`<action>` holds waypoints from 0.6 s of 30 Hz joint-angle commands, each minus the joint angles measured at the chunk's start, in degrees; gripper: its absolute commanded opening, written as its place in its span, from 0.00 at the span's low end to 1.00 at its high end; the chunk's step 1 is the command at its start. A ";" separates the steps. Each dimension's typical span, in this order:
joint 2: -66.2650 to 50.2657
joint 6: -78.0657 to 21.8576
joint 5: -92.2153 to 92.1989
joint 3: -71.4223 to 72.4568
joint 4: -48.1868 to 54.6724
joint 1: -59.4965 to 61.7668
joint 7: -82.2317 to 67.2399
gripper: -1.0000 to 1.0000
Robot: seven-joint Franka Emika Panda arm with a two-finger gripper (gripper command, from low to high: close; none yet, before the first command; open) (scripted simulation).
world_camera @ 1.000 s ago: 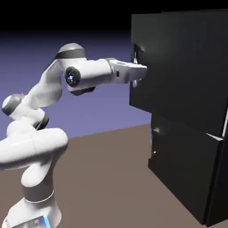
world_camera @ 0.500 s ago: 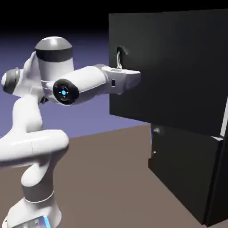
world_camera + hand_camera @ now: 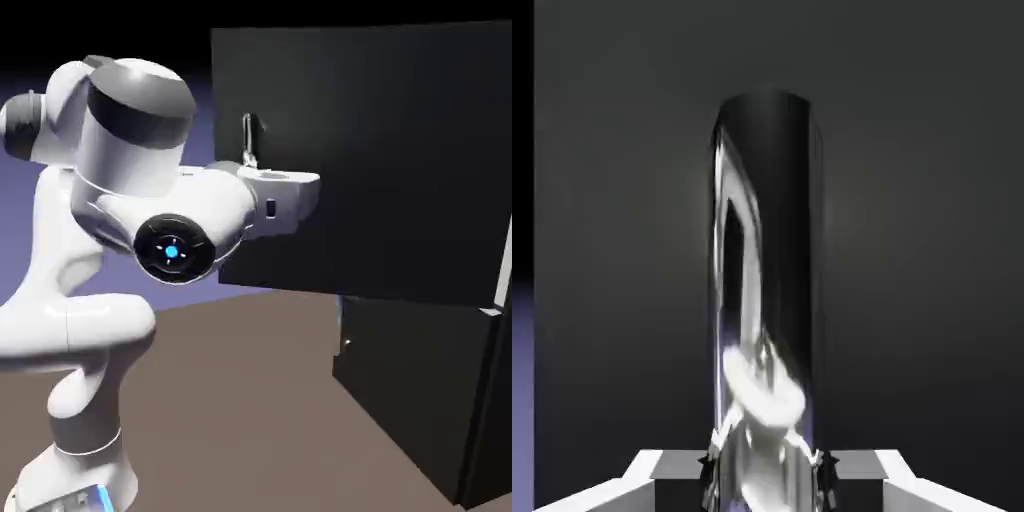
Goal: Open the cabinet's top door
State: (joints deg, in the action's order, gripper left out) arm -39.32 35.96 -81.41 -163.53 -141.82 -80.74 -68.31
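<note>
2 fingers of pincer [image 3: 767, 470] clamp handle [image 3: 767, 300] on swung-out top door [image 3: 380, 150].

Arm [image 3: 130, 200] folded, wrist level, fingers [image 3: 710, 468] clamped tight.

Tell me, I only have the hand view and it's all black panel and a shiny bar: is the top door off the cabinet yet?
Observer: Yes. In the exterior view the top door stands swung out toward the arm, well proud of the lower door.
Operator: Is the lower one moving too?
Observer: No, it sits flush in the cabinet, its small handle untouched.
Operator: Where is the claw on the bar?
Observer: The claw meets the handle at its lower end; the upper part shows free above it.
</note>
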 commanded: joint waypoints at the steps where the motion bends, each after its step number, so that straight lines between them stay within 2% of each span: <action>1: 2.08 -0.53 1.56 0.08 1.61 0.10 -1.20 0.00; 18: 36.79 -8.71 21.95 3.28 34.41 -2.30 -11.18 0.00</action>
State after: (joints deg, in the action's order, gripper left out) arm -2.53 27.21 -59.43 -160.26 -107.41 -83.58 -79.53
